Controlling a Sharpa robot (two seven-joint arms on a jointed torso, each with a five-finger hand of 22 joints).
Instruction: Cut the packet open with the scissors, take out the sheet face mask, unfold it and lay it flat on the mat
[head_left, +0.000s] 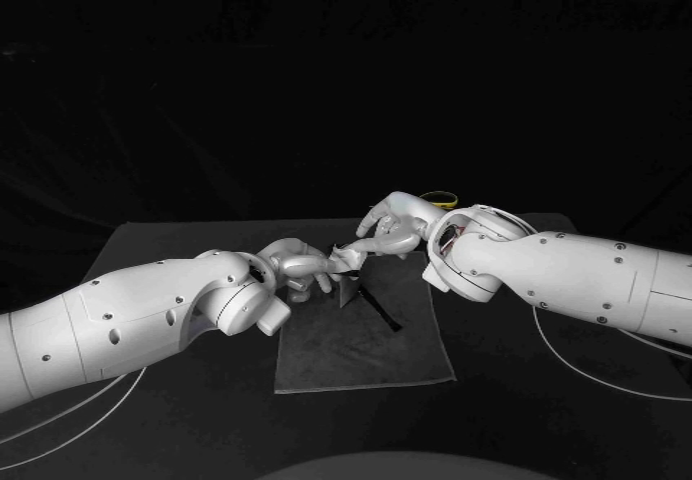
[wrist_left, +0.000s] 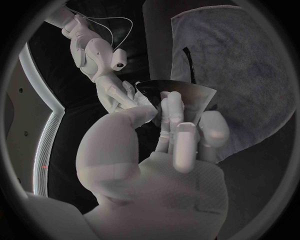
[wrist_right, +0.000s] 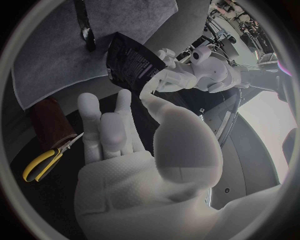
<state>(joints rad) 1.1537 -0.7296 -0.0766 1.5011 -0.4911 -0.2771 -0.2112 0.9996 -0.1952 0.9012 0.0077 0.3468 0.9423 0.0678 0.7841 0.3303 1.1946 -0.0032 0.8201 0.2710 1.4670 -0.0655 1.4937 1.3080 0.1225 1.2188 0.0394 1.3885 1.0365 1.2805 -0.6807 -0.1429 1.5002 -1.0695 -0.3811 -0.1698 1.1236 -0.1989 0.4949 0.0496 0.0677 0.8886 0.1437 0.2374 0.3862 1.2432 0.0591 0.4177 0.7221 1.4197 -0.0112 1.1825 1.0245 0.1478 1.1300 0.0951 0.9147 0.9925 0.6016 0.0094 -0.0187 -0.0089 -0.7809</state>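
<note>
Leftmost, gripping the dark packet (wrist_right: 128, 60) in the fingers of the left robot hand (head_left: 296, 270), held over the far edge of the grey mat (head_left: 361, 355) on the counter (head_left: 173, 240). Near it, on the mat, a thin dark strip (head_left: 382, 310) (cannot tell what). Rightward, touching the packet's edge with the thumb of the right robot hand (head_left: 392, 228), other fingers spread; cannot tell whether pinching. Beyond, yellow-handled scissors (wrist_right: 50, 157) on the counter.

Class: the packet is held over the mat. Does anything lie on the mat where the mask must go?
Yes: a thin dark strip lies on the mat, near the packet in the left hand.
</note>
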